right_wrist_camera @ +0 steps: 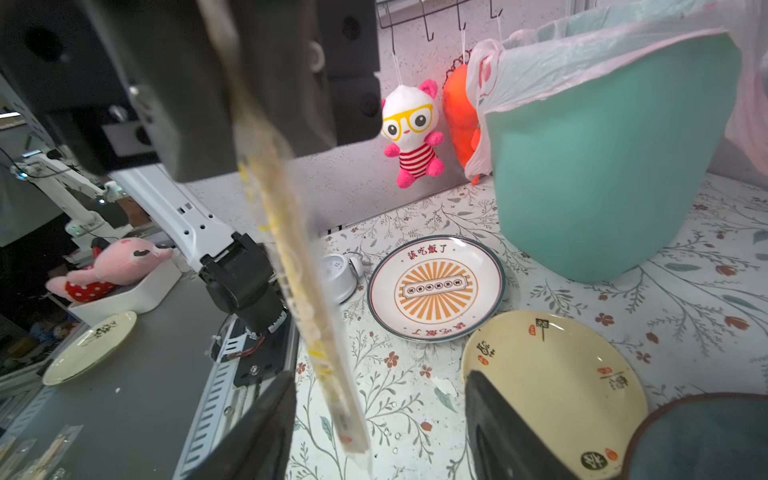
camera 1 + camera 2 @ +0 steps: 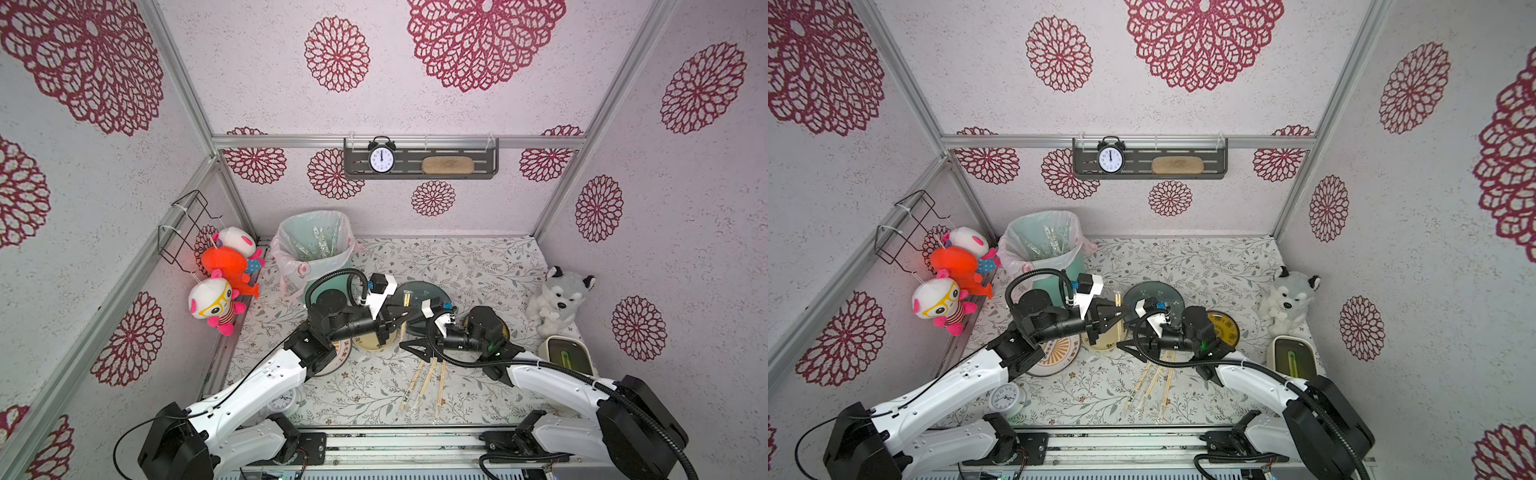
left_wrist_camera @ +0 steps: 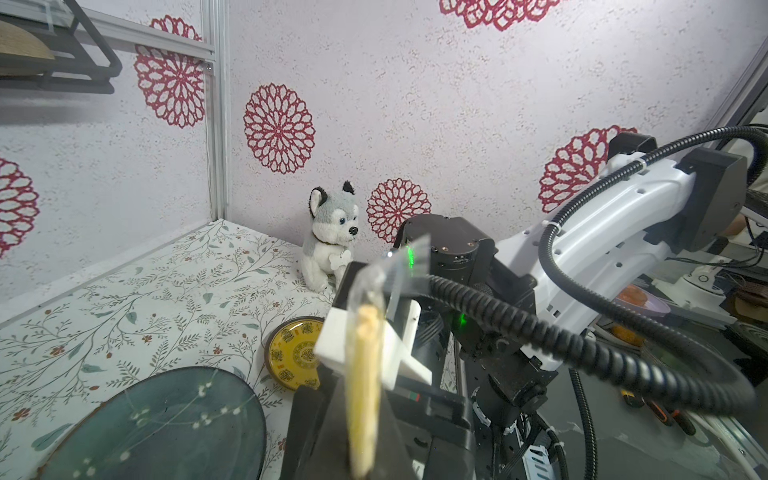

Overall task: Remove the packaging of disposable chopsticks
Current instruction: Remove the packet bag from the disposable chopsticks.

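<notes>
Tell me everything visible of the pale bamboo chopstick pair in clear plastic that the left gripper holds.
The pale bamboo chopstick pair lies inside its clear, crinkled plastic sleeve with yellowish marks. The shut left gripper clamps it in the air; the open right gripper flanks one end, apparently without contact.

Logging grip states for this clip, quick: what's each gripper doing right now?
Left gripper: closed, holding the wrapped chopsticks.
Right gripper: open, jaws apart around that pair's free end, not gripping it.
</notes>
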`<control>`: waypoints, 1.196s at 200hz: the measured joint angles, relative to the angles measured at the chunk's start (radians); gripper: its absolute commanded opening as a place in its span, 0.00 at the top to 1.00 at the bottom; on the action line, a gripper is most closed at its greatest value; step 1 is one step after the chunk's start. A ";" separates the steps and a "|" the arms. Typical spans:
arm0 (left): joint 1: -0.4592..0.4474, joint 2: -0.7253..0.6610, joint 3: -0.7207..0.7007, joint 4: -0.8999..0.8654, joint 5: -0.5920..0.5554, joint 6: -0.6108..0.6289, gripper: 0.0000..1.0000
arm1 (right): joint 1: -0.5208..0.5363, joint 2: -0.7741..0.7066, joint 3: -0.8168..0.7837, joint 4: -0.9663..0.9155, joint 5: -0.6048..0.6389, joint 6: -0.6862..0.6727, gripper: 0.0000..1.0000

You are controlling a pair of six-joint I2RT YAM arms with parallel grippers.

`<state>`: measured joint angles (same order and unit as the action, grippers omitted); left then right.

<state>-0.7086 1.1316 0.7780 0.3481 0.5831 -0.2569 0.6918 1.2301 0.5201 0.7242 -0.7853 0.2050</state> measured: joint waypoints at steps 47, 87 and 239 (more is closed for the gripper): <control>-0.002 0.002 -0.014 0.071 0.028 -0.021 1.00 | 0.001 0.031 -0.008 0.080 -0.040 0.016 0.76; 0.000 0.003 -0.020 0.080 0.012 -0.029 0.93 | 0.013 0.031 -0.011 0.100 -0.066 -0.013 1.00; 0.016 -0.042 0.000 0.058 0.014 -0.001 0.72 | 0.060 -0.072 -0.035 -0.083 -0.003 -0.082 1.00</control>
<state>-0.6930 1.0901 0.7784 0.4061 0.5972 -0.2577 0.7521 1.1584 0.4847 0.6415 -0.7879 0.1226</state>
